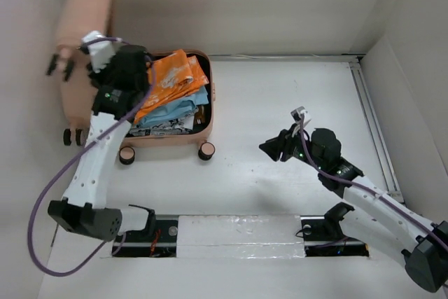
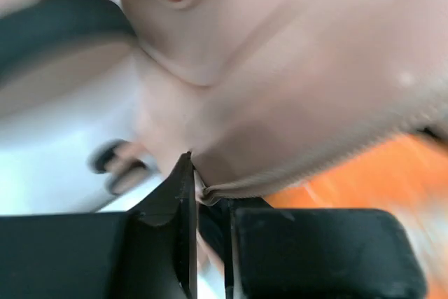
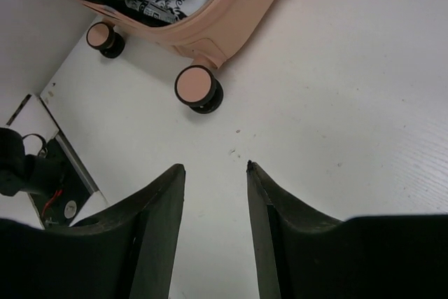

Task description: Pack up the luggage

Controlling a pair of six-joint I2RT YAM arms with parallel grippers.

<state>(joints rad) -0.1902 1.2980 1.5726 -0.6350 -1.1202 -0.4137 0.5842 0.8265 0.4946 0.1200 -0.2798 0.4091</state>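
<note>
Top external view: luggage (image 1: 168, 142) lies open at the worktop's (image 1: 294, 96) far left corner, left claw (image 1: 117, 71) at its hinge side.
Its lid (image 1: 84, 12) stands up against the left wall, and folded clothes (image 1: 171, 82) in orange, blue and a black-and-white print fill the shell. The right claw (image 1: 274, 148) hangs over bare worktop, well apart from the case. Left wrist view: the left claw (image 2: 199, 180) is clenched, with the lid's thin zipped rim (image 2: 280, 180) pinched between its fingers, probably a grip for swinging the lid down over the clothes. Right wrist view: the right claw (image 3: 215, 169) is released and grasps nothing. It points toward the near wheel (image 3: 194, 87), and it seems parked clear of the lid's path.
</note>
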